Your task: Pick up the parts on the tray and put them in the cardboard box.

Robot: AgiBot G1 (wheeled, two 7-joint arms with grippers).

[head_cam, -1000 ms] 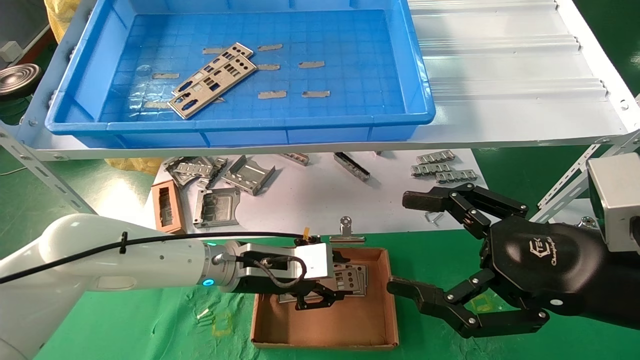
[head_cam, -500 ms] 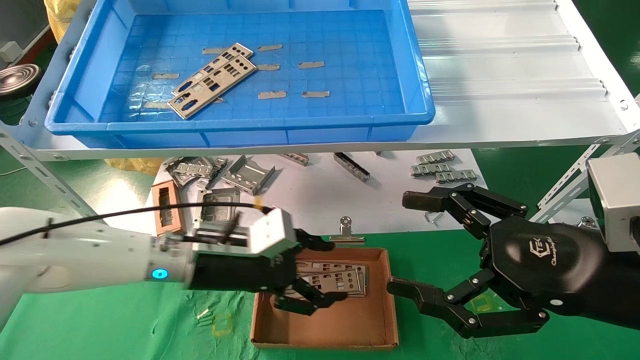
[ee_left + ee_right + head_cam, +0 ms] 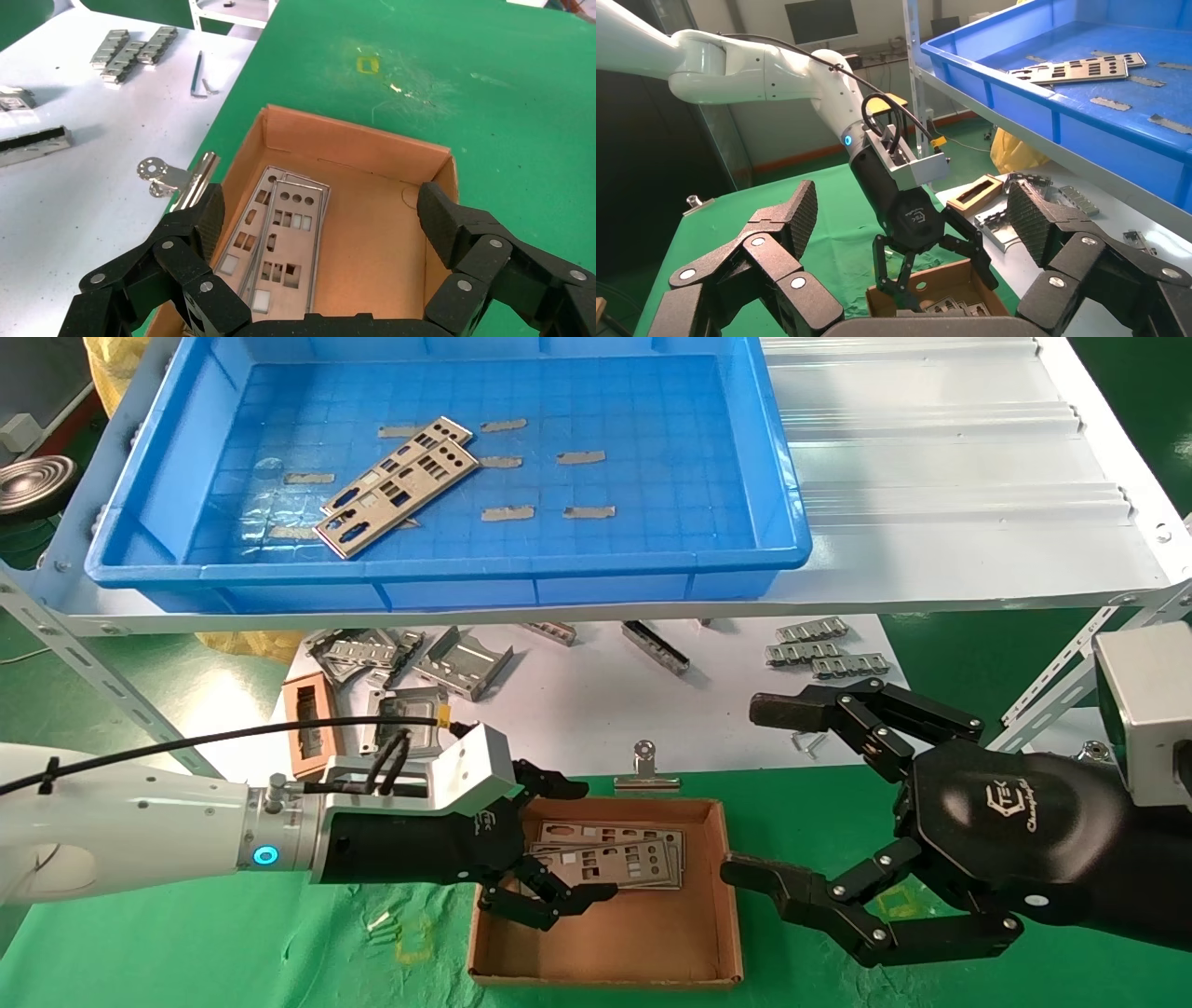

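Two silver punched plates (image 3: 396, 491) lie overlapped in the left half of the blue tray (image 3: 140, 495) on the upper shelf. The cardboard box (image 3: 689, 952) sits on the green mat below, with three more plates (image 3: 615, 859) stacked near its far wall. My left gripper (image 3: 587, 842) is open and empty, hovering over the box's left part just above those plates. In the left wrist view its fingers (image 3: 211, 210) straddle the plates (image 3: 281, 225) inside the box (image 3: 351, 140). My right gripper (image 3: 759, 792) is open and empty just right of the box.
A white table behind the box holds bent grey brackets (image 3: 461, 663), slotted strips (image 3: 819, 649), a brown frame block (image 3: 312, 719) and a binder clip (image 3: 644, 770). The shelf's slanted metal struts (image 3: 84, 663) flank the work area.
My left gripper drew back to the left from low over the plates in the box and rolled over, its fingers spread. The plates stay in the box. The right arm has not moved.
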